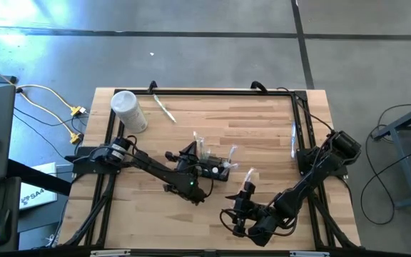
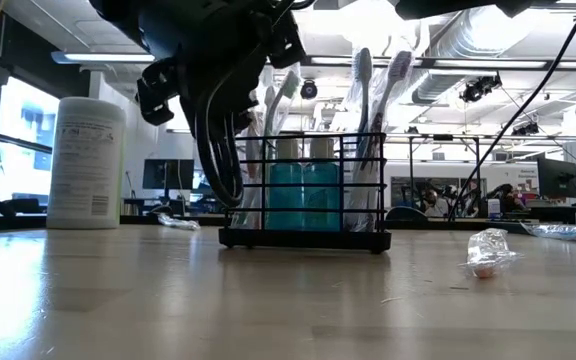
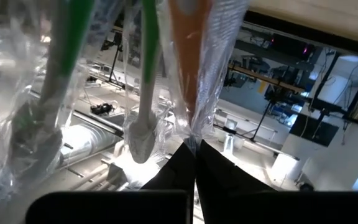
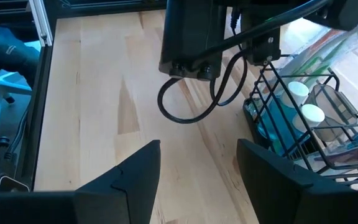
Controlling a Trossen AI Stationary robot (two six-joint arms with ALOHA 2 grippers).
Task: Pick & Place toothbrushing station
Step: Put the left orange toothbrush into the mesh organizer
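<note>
Two arms working near the wire rack at mid-table

Two dark arms are reaching over the wooden table (image 1: 262,128). The toothbrushing station (image 2: 305,190), a small black wire rack, is standing upright on the wood near the table's middle. It is holding two teal bottles with white caps (image 4: 300,102) and several wrapped toothbrushes (image 2: 360,80) that are sticking up above its rim.

The left gripper (image 1: 191,158) is sitting right at the rack's left end in the high view. Its fingers (image 3: 213,171) are pressing together with no gap showing, pinching the clear plastic wrap of an orange-handled toothbrush (image 3: 191,56); green-handled brushes in wrappers (image 3: 145,74) are hanging just beside it.

The right gripper (image 1: 245,202) is hovering near the front edge of the table, apart from the rack, pointing past it. Its two fingers (image 4: 135,171) are standing wide apart with bare wood between them and nothing held.

A white cylindrical container (image 1: 128,111) is standing toward the far left corner of the table, well apart from the rack. A loose wrapped toothbrush (image 1: 165,108) is lying on the wood near it. A small crumpled clear wrapper (image 2: 490,252) is resting on the table to the rack's right in the low view.
</note>
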